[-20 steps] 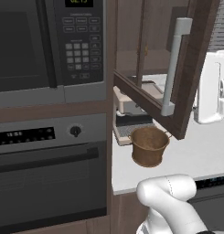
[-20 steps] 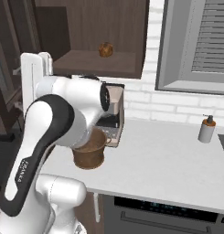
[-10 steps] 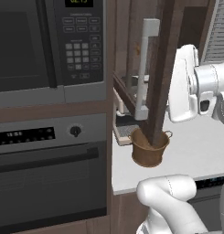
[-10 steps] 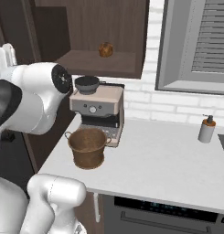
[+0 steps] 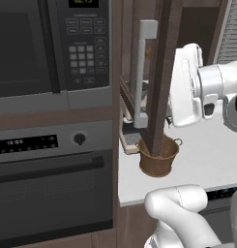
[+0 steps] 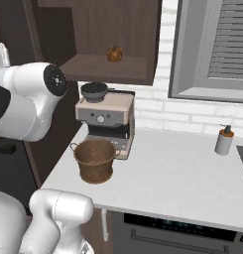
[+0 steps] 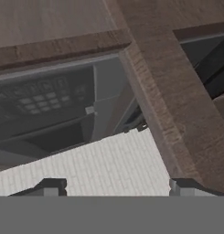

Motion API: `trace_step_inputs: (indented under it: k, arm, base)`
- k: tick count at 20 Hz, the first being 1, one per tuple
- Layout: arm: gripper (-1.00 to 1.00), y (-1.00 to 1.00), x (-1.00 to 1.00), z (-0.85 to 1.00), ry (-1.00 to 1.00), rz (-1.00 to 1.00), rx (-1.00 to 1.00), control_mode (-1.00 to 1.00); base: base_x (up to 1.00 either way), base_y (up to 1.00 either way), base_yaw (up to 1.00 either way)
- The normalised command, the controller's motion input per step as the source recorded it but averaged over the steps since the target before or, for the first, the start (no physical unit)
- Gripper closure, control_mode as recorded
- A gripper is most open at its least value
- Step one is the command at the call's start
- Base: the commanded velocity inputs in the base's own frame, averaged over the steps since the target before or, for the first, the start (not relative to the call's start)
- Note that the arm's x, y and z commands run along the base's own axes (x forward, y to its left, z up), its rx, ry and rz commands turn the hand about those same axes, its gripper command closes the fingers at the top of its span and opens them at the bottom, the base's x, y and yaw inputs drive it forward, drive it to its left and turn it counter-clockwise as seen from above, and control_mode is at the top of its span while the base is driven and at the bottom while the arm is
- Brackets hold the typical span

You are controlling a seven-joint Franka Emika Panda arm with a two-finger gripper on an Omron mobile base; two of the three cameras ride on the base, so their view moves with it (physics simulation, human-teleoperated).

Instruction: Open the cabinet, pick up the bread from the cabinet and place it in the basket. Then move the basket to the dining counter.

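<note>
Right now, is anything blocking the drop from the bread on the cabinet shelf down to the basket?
Partly. The bread sits on the open cabinet shelf; the basket stands open-topped on the worktop below. The coffee machine stands between them, right behind the basket. Nothing covers the basket's mouth.

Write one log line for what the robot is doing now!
cabinet: open | bread: on shelf | basket: empty, on worktop | tool: open, holding nothing

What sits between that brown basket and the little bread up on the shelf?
In the right base view, a coffee machine stands behind the basket, under the cabinet shelf holding the bread.
</note>
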Motion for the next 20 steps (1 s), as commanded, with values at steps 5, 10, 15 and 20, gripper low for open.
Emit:
trace_step_inputs:
  k: [5, 10, 15, 20]
  arm:
    - [-1.0, -0.26, 0.33, 0.0, 0.0, 0.0, 0.0, -1.0]
    - [-1.0, -0.53, 0.6, 0.0, -0.03, 0.0, 0.0, -1.0]
    - [-1.0, -0.89, 0.51, -0.29, -0.28, 0.04, -0.16, -1.0]
    - [-1.0, -0.39, 0.0, -0.49, -0.51, 0.05, -0.61, -1.0]
  base:
    - [0.0, 0.0, 0.0]
    - [0.0, 0.0, 0.0]
    - [0.0, 0.0, 0.0]
    - [0.0, 0.0, 0.0]
